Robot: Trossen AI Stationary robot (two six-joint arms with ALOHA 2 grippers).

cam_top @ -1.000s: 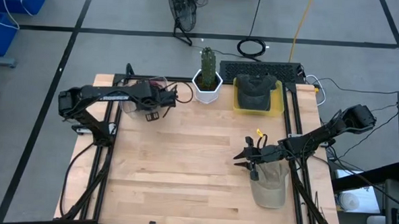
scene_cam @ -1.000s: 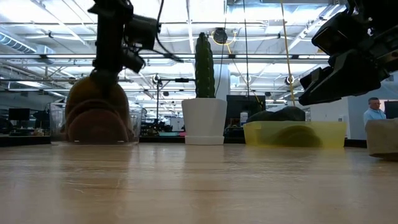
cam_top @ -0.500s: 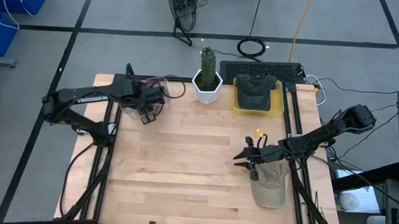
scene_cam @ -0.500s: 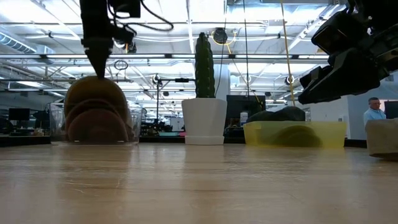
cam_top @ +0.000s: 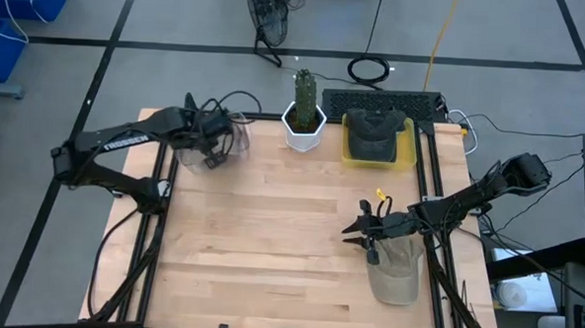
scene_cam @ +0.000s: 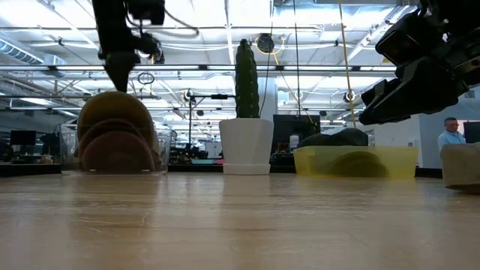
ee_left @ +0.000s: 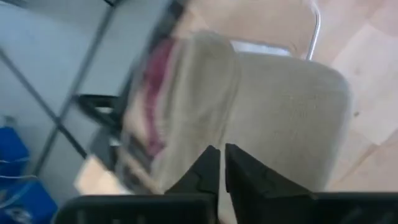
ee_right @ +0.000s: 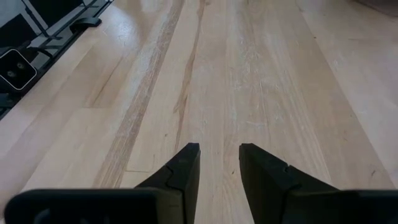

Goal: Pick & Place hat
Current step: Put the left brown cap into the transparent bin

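Two tools are seen: the left tool [cam_top: 213,161] is clenched above tan caps [scene_cam: 116,133] stacked in a clear bin [cam_top: 236,134] at the worktop's [cam_top: 289,243] far left corner, holding nothing; the right tool [cam_top: 355,229] waits released near the right edge.

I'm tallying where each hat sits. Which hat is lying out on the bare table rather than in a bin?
The tan hat at the table's right edge, beneath the right gripper. The dark hat sits in the yellow bin; the stacked hats sit in the clear container.

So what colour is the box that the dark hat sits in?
Yellow. The box holding the dark hat shows best in the high view.
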